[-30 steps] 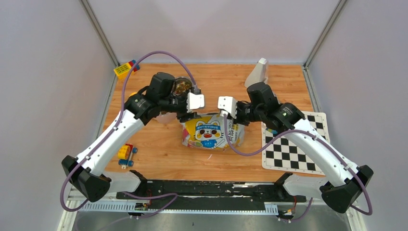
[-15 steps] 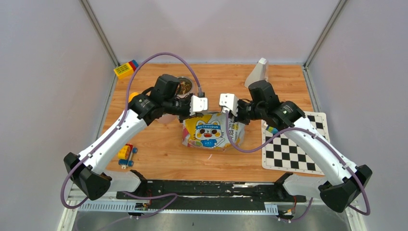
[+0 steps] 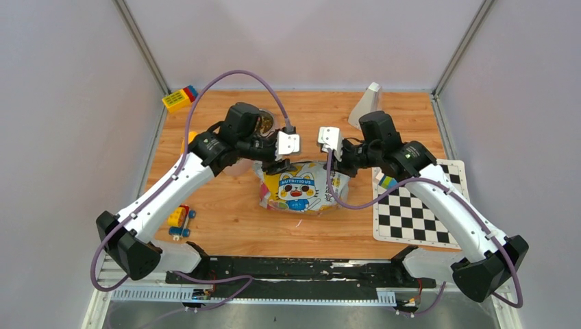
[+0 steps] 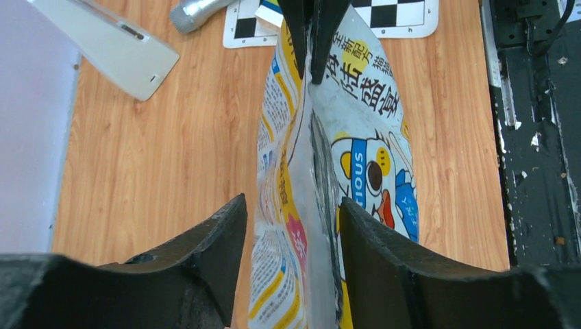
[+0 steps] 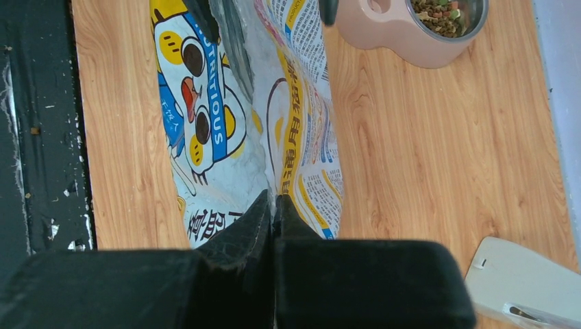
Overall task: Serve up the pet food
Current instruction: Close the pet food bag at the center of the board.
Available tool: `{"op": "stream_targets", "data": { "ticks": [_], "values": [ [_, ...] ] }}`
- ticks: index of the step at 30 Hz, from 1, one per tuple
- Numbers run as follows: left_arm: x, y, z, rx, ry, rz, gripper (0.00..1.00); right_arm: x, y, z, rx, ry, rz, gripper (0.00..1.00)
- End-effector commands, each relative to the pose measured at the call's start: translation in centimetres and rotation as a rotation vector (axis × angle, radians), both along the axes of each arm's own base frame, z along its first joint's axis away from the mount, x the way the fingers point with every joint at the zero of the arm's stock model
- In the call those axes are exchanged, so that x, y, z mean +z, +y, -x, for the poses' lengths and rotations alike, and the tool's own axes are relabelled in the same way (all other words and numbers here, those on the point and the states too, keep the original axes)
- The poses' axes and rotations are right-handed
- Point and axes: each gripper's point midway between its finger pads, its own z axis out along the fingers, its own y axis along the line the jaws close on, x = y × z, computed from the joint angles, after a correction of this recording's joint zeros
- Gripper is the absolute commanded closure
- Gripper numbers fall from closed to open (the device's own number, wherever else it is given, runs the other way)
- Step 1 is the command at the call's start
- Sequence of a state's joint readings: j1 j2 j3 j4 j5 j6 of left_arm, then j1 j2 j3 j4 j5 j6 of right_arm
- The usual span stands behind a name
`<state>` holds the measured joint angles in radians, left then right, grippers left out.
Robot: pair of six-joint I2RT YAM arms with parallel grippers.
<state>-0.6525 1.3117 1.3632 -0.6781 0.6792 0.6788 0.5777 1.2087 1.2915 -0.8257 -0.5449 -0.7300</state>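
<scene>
Right gripper (image 5: pixel 273 202) clamped shut on bag (image 5: pixel 205 123) top seam; left gripper (image 4: pixel 291 205) open, jaws astride same seam, gripping nothing. Pet food (image 5: pixel 445 12) visible only in bowl (image 5: pixel 384 38) behind left gripper. Risk: one-sided hold lets bag sag, spilling food onto desk (image 5: pixel 425 171).
</scene>
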Motion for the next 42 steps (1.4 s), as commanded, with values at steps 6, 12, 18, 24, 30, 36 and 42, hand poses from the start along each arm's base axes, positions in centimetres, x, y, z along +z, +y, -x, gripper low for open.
{"op": "stream_targets", "data": {
  "ticks": [6, 12, 18, 24, 30, 36, 42],
  "values": [
    [0.7, -2.9, 0.3, -0.050, -0.004, 0.025, 0.66, 5.9, 2.0, 0.1, 0.070, -0.097, -0.193, 1.00],
    [0.7, -2.7, 0.8, -0.076, -0.017, 0.010, 0.98, 5.7, 1.9, 0.0, 0.069, -0.091, -0.196, 1.00],
    [0.3, -2.2, 0.9, -0.075, -0.039, -0.005, 1.00, 5.2, 1.8, 0.0, 0.072, -0.072, -0.204, 1.00],
    [0.9, -2.5, 0.9, -0.060, -0.031, 0.023, 0.41, 4.8, 1.3, 0.1, 0.068, -0.092, -0.189, 0.62],
    [0.8, -2.6, 0.9, -0.060, -0.034, 0.028, 0.30, 4.3, -0.4, 0.8, 0.063, -0.213, -0.156, 0.43],
    [0.5, -3.7, 0.8, -0.065, -0.030, 0.011, 0.33, 3.4, -1.1, 0.3, 0.054, -0.275, -0.114, 0.42],
    [-0.3, -4.3, 1.1, -0.093, -0.032, -0.024, 0.51, 2.0, -1.4, 0.5, 0.081, -0.335, -0.090, 0.42]
  ]
}}
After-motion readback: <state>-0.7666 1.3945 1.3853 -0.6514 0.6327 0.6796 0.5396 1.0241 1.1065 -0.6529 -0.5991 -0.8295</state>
